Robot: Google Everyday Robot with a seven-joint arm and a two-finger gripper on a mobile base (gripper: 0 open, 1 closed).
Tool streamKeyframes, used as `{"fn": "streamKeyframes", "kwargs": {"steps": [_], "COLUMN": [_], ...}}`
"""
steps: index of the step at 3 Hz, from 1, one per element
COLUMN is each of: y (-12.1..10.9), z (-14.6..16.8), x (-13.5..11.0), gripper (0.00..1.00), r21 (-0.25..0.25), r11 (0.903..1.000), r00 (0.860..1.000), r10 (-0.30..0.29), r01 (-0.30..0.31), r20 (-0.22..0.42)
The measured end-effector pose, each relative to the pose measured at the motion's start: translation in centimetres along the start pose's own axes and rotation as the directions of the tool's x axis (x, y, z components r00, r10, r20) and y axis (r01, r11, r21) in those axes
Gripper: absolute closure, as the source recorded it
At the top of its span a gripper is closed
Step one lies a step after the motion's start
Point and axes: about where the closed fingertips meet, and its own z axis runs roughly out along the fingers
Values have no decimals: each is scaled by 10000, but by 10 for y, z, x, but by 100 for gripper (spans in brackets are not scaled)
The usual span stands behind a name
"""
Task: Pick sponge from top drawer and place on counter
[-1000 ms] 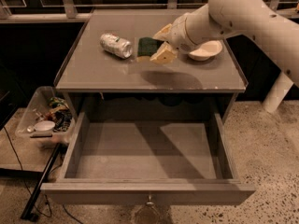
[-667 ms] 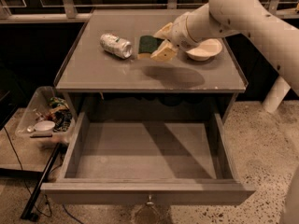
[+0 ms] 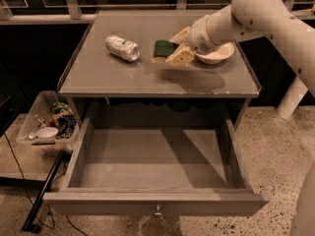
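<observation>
My arm (image 3: 256, 9) is a thick, rounded tube of smooth off-white casing, dotted with a few small dark screw holes, narrowing to a ringed white wrist (image 3: 203, 33). My gripper (image 3: 173, 47), over the middle of the bench (image 3: 123, 77), is pale tan and blocky.

No lettering I can read anywhere, not even on the can (image 3: 123, 47). The gripper (image 3: 170, 50) is above the counter (image 3: 113, 75), at the sponge (image 3: 159, 47).
</observation>
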Motion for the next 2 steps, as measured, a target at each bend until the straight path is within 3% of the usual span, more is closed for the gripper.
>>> {"fn": "streamKeyframes", "kwargs": {"steps": [2], "y": [19], "z": [15], "x": [8], "gripper": [100], "r21": [-844], "r11": [9963], "r00": [9979], "r10": [118], "r01": [-172], "r20": [-635]}}
